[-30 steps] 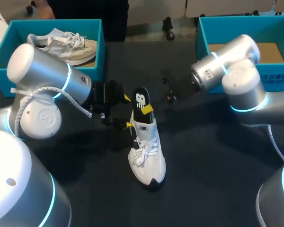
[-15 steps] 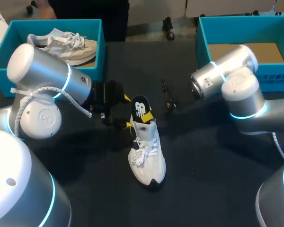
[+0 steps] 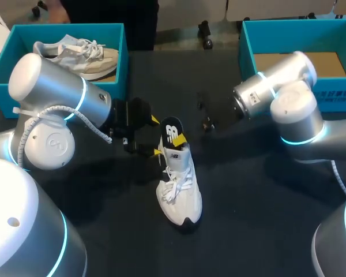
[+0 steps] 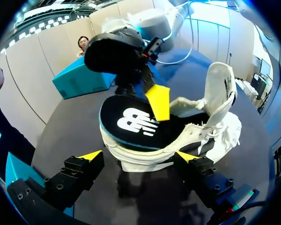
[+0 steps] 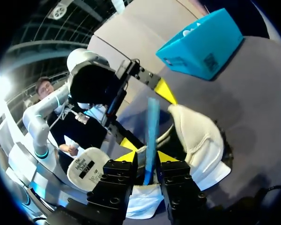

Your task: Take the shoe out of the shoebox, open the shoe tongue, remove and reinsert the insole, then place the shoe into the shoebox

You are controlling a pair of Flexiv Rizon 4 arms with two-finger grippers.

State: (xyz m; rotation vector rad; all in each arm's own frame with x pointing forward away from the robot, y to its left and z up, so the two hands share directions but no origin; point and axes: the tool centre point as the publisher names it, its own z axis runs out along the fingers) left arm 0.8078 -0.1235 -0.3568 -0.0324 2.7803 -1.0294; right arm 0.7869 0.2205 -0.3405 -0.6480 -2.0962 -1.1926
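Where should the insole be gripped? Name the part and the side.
Grip the insole by its heel end, which stands up out of the shoe; the rest is inside. Come from the right and pinch its flat faces, as the right gripper does; the left gripper occupies the other side.

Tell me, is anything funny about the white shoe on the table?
Yes. The black, blue-edged insole stands up out of the heel of the white lace-up sneaker, pinched by the right end effector, instead of lying flat inside.
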